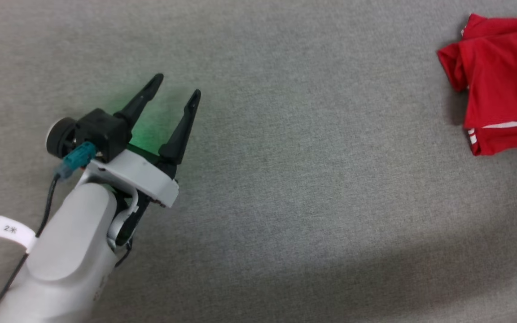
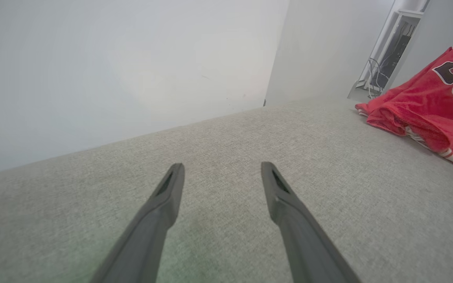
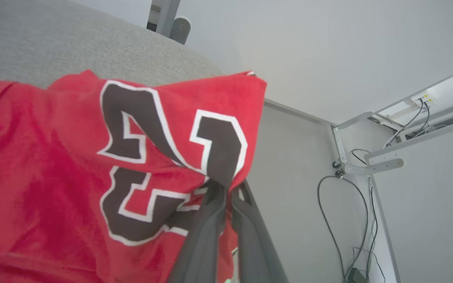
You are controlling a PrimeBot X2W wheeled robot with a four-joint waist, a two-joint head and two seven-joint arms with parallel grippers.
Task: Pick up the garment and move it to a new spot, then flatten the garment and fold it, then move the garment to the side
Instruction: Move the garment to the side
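Across most of my head view stretches a grey woven tabletop (image 1: 312,188). At its far right edge lies the garment (image 1: 501,85), a red jersey bunched in loose folds with a strip of white trim showing. In the right wrist view part of it is drawn up off the tabletop, showing large black numerals outlined in white. My left arm's pale forearm (image 1: 70,251) enters from the lower left. The left tool (image 1: 177,85) hovers over the grey cloth with its two dark fingers spread wide, holding nothing, well apart from the garment. The right tool (image 3: 228,194) is pinched tight on a fold of the garment, right at the numerals. A small white label (image 1: 11,231) hangs beside the left arm's black cable.
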